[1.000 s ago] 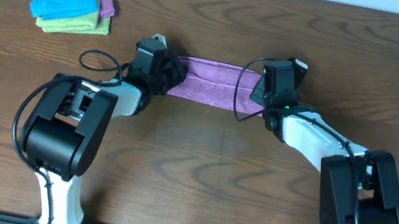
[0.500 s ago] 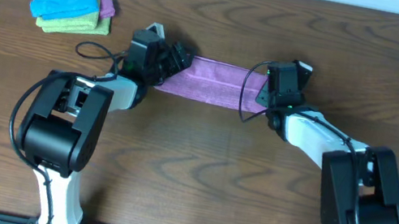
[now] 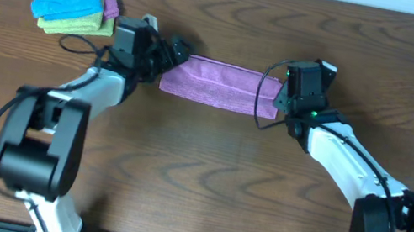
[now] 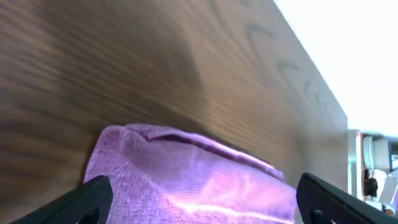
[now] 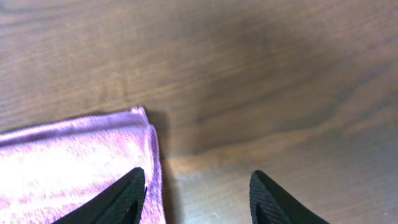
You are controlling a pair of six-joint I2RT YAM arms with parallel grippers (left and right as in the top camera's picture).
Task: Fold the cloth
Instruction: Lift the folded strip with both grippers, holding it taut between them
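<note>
The left pincer (image 4: 214,198) is spread wide, its fingers (image 4: 87,198) standing apart with nothing pinched; the cloth (image 4: 186,171) lies flat between and just ahead of the tips. The right pincer (image 5: 202,193) is likewise spread and empty, with one fingertip at the cloth's end hem and the other over bare table (image 5: 280,93). From overhead, the cloth runs as a long narrow strip on the table from one pincer to the other, an end at each. Both wrist views show a doubled edge at the ends, so the strip is judged already folded lengthwise, with an end-to-end fold outstanding. Several risks are noted. The right pincer straddles only the margin of the cloth, so closing there could catch the hem alone or miss it, and the end would slip free on lifting. Either pincer could take the upper layer only, in which case the strip would open and the lengthwise fold be lost. If one end is carried over while the other is unsecured, the soft pile may drag across the table and the edges land skewed. A stack of folded cloths (image 3: 78,1) lies beyond the left pincer's outer side, apart from the strip; a wide swing of that arm could disturb it.
</note>
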